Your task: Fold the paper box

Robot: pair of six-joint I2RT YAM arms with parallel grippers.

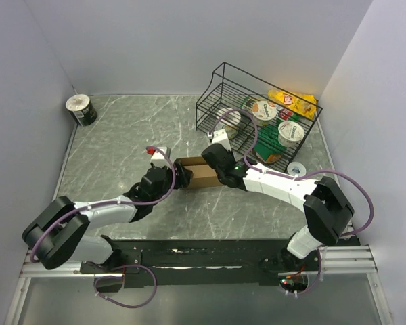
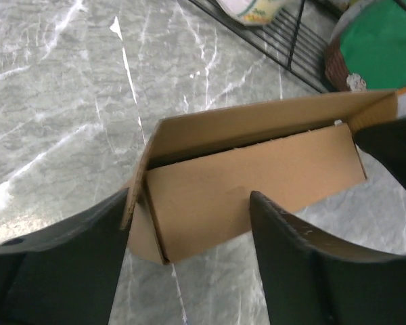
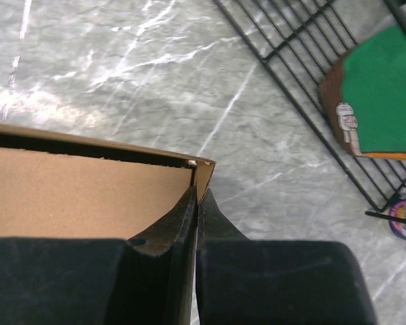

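Where the grey, white-veined marble desk (image 1: 135, 135) fills the floor of the cell, pale lilac-grey walls (image 1: 189, 40) close it in on the left, the far side and the right. The stone looks smooth and slightly glossy, with bright patches of reflected light in both wrist views. A black mounting plate (image 1: 203, 254) and a metal rail run along the near edge, under the arm bases.

The paper box (image 1: 197, 175) lies near the middle of the desk, between the two arms and just in front of the black wire basket (image 1: 216, 95). It is plain brown cardboard, partly folded: in the left wrist view a top flap (image 2: 271, 115) slants above the front wall, with a dark gap between them.

The left gripper (image 1: 179, 177) is at the box's left end, its jaws standing wide apart, one finger on each side of the left end wall; whether either finger touches the cardboard cannot be told. The right gripper (image 1: 216, 168) is at the box's right end, its jaws pinched closed on the thin edge of the end wall.

The basket stands tilted at the far right and holds cups and a yellow bag. A small can (image 1: 81, 110) sits in the far left corner, well apart from everything else.
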